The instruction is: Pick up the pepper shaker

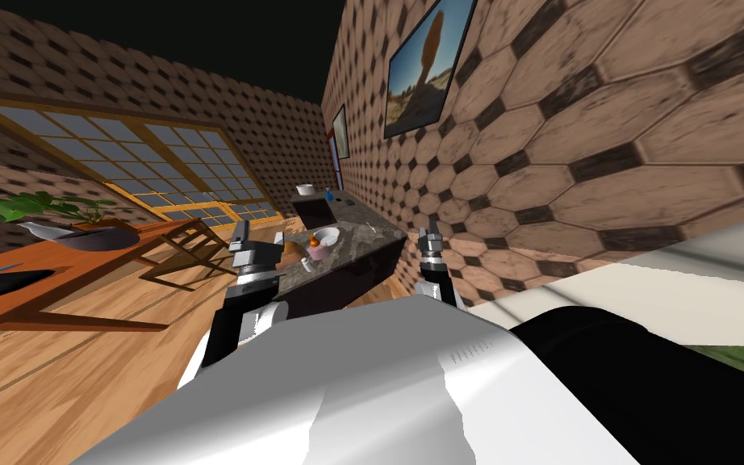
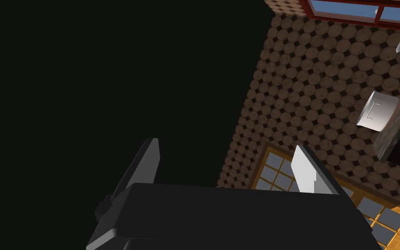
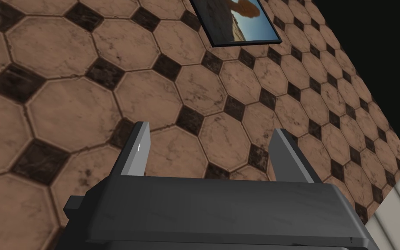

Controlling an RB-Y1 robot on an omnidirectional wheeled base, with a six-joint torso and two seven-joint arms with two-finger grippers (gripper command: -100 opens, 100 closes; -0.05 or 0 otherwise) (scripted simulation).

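Left gripper [image 2: 225, 145] and right gripper [image 3: 211, 128] both hang released with fingers spread, either side of a dark stone counter [image 1: 362, 234] ahead, where the pepper shaker cannot be told apart among small things [image 1: 312, 250] beside a white bowl [image 1: 328, 235], nearer the left gripper.

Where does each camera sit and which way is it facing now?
Head: on the head, looks down-forward at the dark counter; left claw and right claw show.
Left wrist: on left hand, fingers open, faces black area, white pot.
Right wrist: on right hand, fingers open, faces tiled wall.
Shared: head and left wrist see the white pot.
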